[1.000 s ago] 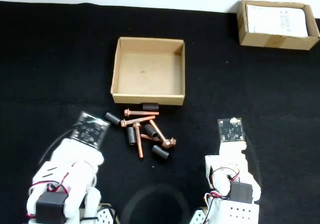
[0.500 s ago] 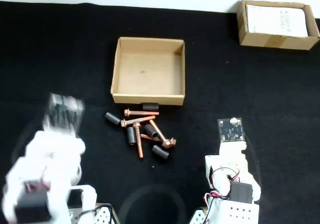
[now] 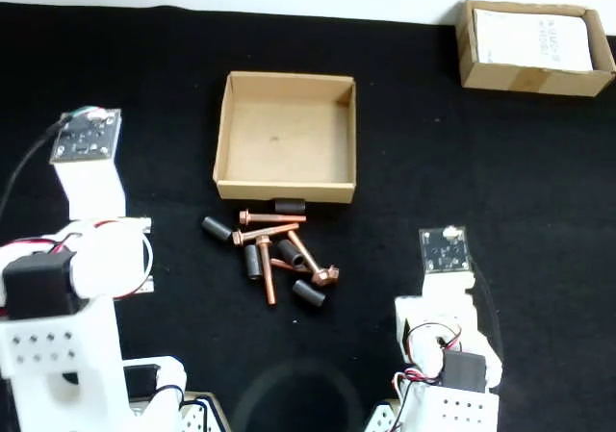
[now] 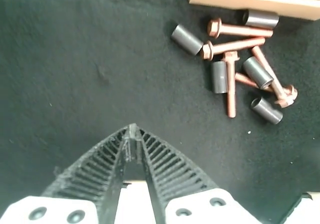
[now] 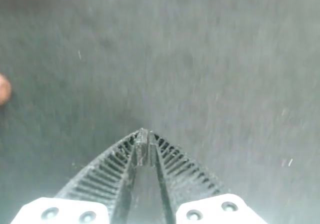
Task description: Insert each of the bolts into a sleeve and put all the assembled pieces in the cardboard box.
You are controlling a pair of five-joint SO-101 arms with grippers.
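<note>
Left tool (image 4: 134, 131) pinched closed, empty, near loose bolts (image 4: 240, 30) and sleeves (image 4: 187, 39) (heaped by the cardboard box (image 3: 250, 191)); right tool (image 5: 143, 134) closed over the surface (image 5: 210, 59)

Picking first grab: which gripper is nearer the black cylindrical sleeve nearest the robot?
Right. The right gripper is over black cloth right of the black cylindrical sleeve; the left gripper is farther, left of the pile and the brown cardboard box.

Light: we see bright, even light on the black worktop (image 3: 481, 163).
Shadows: faint beside the bolts (image 4: 230, 92), we find.
Glare: paper (image 3: 532, 39) at 1 o'clock washes out.
</note>
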